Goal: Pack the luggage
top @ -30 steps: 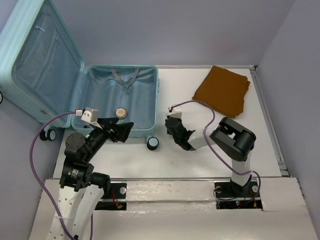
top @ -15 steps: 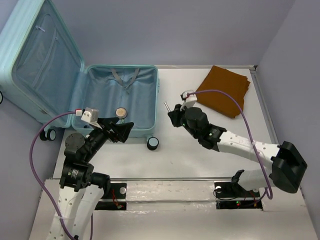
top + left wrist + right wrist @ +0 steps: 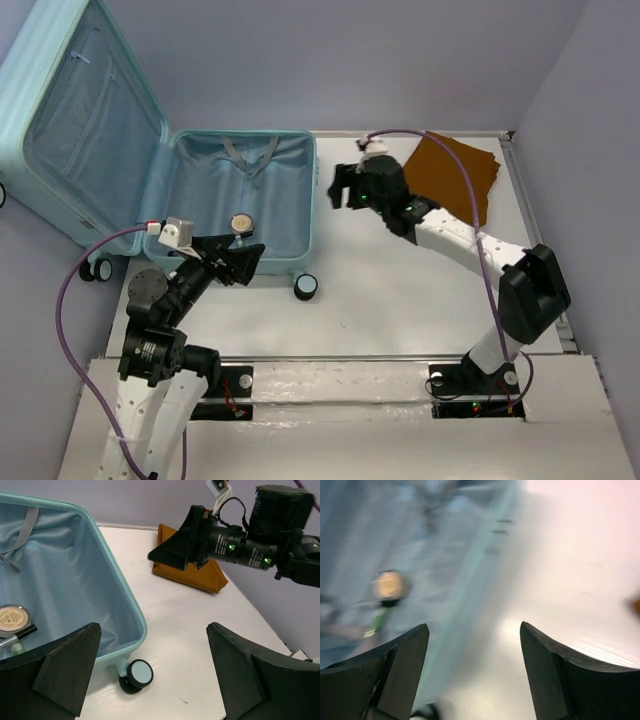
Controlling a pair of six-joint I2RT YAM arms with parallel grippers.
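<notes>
**A:** Start at the left. What worries you?

**B:** The left pincer is spread wide with nothing in it, hanging at the near wall of the luggage. The luggage lies open on the table right in front of it, lid thrown back to the left. A compact sits in the tub just beyond its tips. If the pincer dips, it could knock the compact or shove the wall.

**A:** And further right?

**B:** The right pincer is also agape and empty, just off the luggage's right wall. Its own view is blurred. A quick swing this near could clip the rim and slide the luggage.

**A:** And the cloth?

**B:** It lies folded behind that pincer, off to the right, not yet packed. A pinch on the top layer alone would likely let it fall open. It might then drape over the rim instead of landing inside. The left pincer could also block a low carry across the tub.
</notes>
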